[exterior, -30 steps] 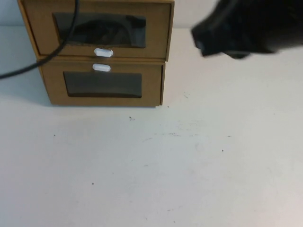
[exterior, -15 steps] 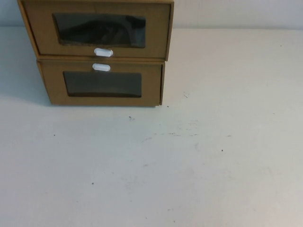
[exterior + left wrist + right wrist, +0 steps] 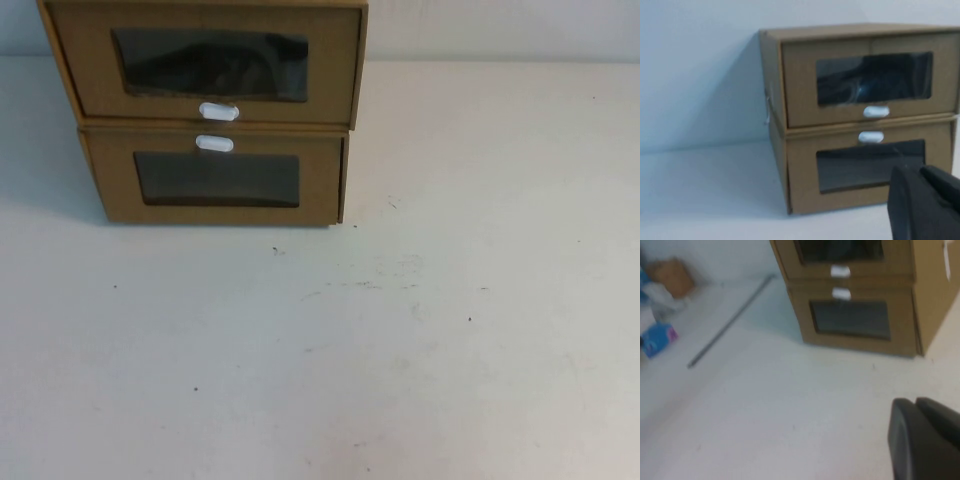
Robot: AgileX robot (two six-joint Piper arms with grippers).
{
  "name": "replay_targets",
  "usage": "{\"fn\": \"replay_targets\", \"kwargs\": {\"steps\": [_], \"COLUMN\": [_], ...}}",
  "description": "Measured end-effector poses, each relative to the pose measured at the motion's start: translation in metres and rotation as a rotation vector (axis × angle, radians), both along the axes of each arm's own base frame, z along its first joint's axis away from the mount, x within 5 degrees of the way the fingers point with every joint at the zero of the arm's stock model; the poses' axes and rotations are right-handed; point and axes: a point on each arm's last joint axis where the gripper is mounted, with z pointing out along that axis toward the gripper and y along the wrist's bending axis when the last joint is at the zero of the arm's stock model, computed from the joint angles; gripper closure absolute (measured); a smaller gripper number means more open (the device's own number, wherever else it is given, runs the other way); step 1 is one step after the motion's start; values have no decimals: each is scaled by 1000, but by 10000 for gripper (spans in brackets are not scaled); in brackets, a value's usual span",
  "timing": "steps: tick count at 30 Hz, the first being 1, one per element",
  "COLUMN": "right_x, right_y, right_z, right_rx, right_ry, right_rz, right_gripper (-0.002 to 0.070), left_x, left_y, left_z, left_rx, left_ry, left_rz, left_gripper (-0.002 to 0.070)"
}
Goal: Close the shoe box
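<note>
Bare table (image 3: 420,350) before stacked boxes (image 3: 215,175), both pincers aside

The shoe box (image 3: 205,62) runs past the high view's top edge, and the dark shape behind its window is unreadable. Neither arm shows there. Each wrist view catches only a dark corner of its hand, left hand (image 3: 925,202) and right hand (image 3: 925,437), grip undeterminable. Blurred clutter (image 3: 662,300) beyond the desk stays unidentifiable
</note>
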Motion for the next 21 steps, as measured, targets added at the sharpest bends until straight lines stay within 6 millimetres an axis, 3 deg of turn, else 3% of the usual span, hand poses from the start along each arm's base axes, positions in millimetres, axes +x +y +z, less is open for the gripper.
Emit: {"fn": "replay_targets", "kwargs": {"steps": [6,11,21], "right_x": [20,28,29], "right_y": [20,27,28], "right_z": [-33,-52,-54], "right_rx": [153,164,173], "right_ry": [-87,-12,-1], "right_rz": [12,2,-2], "right_gripper": [687,687,687], "left_x": [11,11,12], "left_y": [7,8,8], "left_z": [-46,-48,-48], "left_rx": [-52,-73,-76], "left_ry": [97,96,94], "left_rz": [83,96,98], "left_gripper": [680,680,680]}}
